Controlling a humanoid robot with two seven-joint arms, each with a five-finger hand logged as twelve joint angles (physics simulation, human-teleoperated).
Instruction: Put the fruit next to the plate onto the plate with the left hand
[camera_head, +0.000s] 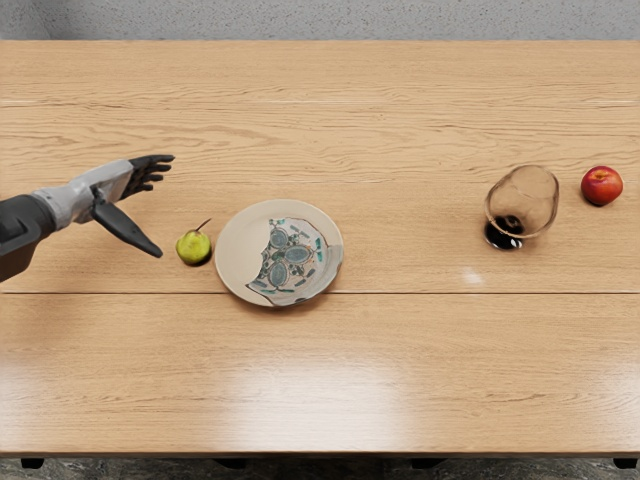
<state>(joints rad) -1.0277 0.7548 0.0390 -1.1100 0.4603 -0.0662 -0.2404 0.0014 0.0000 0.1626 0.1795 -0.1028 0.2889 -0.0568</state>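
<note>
We find the pear (194, 247) on the table (400, 380), just beside the plate (240, 255). Our left robot hand (128, 200) hovers near it, fingers spread, holding nothing. We judge the pear light, firm, smooth; grasp around its body.
</note>
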